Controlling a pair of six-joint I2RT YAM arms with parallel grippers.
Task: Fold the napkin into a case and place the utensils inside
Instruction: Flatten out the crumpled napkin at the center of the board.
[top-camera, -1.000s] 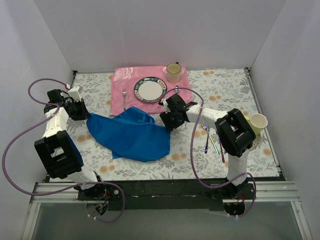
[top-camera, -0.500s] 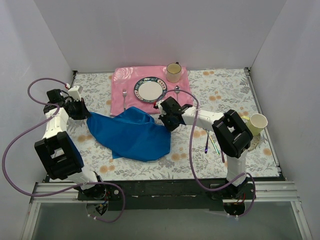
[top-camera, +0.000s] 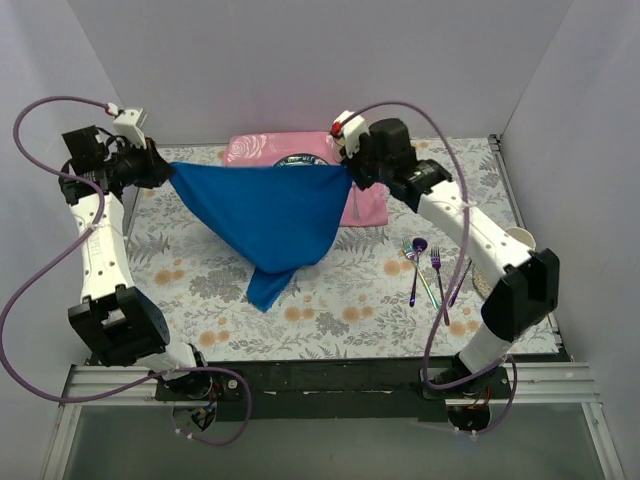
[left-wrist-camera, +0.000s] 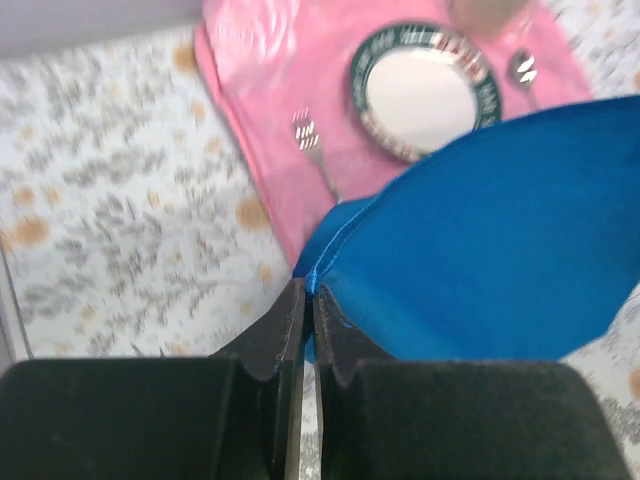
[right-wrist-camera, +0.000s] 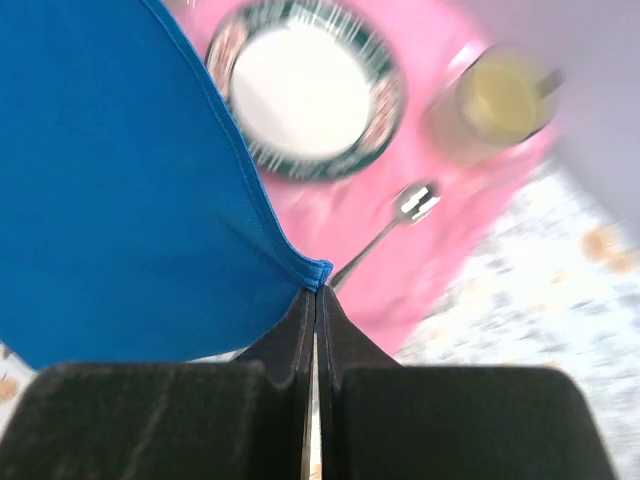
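Note:
The blue napkin hangs in the air as one loose sheet. Its top edge is stretched between my two grippers and its lowest tip reaches the table. My left gripper is shut on the left corner. My right gripper is shut on the right corner. The iridescent utensils lie on the table to the right, apart from both grippers. No case is in view.
The pink placemat lies at the back, mostly behind the napkin. On the placemat are a plate, a silver spoon and a cup. A silver fork lies left of the plate.
My right gripper has shut on the napkin's right corner. Both arms have risen and moved apart toward the back, lifting the napkin off the table and stretching it.

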